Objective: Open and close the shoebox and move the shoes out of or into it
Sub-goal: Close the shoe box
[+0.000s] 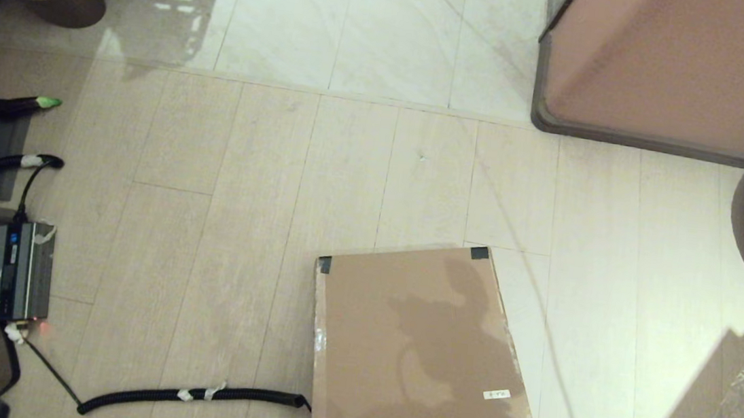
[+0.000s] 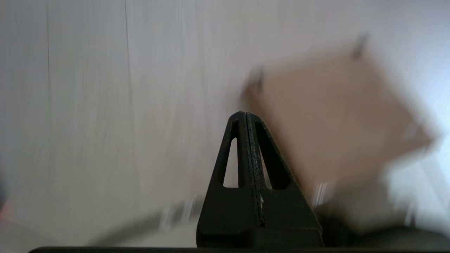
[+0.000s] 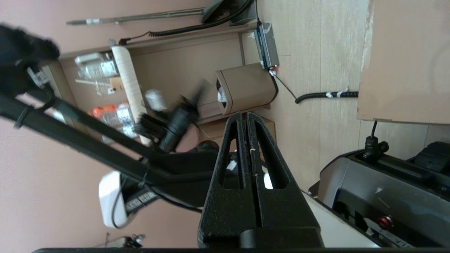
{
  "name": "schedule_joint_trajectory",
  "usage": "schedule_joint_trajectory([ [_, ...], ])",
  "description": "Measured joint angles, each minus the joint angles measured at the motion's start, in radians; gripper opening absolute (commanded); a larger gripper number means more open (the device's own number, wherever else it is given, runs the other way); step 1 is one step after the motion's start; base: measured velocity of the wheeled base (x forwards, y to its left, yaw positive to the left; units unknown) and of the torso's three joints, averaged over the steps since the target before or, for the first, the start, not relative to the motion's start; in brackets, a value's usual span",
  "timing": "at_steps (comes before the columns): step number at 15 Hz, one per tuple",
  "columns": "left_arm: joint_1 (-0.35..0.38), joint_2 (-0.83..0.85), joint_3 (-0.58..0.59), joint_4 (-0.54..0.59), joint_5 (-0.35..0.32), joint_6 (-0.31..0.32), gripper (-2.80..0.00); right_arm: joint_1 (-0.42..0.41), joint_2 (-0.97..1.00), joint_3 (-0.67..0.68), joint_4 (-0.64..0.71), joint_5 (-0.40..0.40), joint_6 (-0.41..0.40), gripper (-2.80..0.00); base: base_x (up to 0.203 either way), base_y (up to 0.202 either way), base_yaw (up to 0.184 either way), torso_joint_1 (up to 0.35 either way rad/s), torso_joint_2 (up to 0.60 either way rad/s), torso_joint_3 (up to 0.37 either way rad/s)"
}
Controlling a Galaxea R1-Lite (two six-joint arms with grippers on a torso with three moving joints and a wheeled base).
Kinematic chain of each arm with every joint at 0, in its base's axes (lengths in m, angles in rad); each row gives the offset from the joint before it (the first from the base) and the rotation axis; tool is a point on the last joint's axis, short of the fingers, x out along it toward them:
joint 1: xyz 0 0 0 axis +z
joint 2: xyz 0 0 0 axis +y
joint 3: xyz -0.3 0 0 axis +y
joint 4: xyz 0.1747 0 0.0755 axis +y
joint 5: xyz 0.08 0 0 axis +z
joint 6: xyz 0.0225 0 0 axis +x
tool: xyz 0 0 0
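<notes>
Shoebox (image 1: 417, 346) lid down flat, it sits on the tiled floor (image 1: 266, 178) near the front edge of the head view, a little right of centre, turned slightly askew to the tile lines. From the left gripper (image 2: 247, 116): its two black fingers are pressed together with nothing between them, held above the floor with the box beyond and to one side of the tips, not touching it; the wrist picture is smeared. The right gripper (image 3: 246, 115) also has its fingers pressed together, empty, pointing sideways across the room away from the box, whose edge shows at the far side of that wrist view. Neither arm shows in the head view. On the box lid, dark tape patches (image 1: 479, 253) mark the two far corners and a small white label (image 1: 496, 394) sits near the right front corner. A black ribbed cable (image 1: 190, 395) runs along the floor up to the box's left side, coming from a small grey device (image 1: 21, 271) by the left edge. A large pinkish-brown panel (image 1: 686, 68) with a grey rim stands at the far right, well apart from the box.
</notes>
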Motion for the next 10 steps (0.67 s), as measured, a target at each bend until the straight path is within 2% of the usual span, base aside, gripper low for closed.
schedule_joint_trajectory([
  [2, 0.072, -0.041, -0.013, 0.303, 0.024, 0.053, -2.80, 0.001, -0.022, -0.032, 0.092, 0.000, -0.007, -2.80, 0.000, 0.000, 0.000, 0.000, 0.00, 0.000],
  [4, 0.139, -0.069, -0.020, 0.454, 0.029, 0.072, -2.80, 0.001, -0.033, -0.025, 0.119, 0.000, -0.020, -2.80, 0.000, 0.000, 0.000, 0.000, 0.00, 0.000],
  [8, 0.122, -0.267, -0.011, 0.435, 0.023, 0.074, -2.80, 0.002, -0.068, -0.036, 0.120, -0.001, -0.018, -2.80, 0.000, 0.000, 0.000, 0.000, 0.00, 0.000],
  [10, 0.107, -0.325, -0.001, 0.407, 0.051, 0.003, -2.80, 0.002, -0.087, -0.023, 0.120, 0.000, -0.017, -2.80, 0.000, 0.000, 0.000, 0.000, 0.00, 0.000],
])
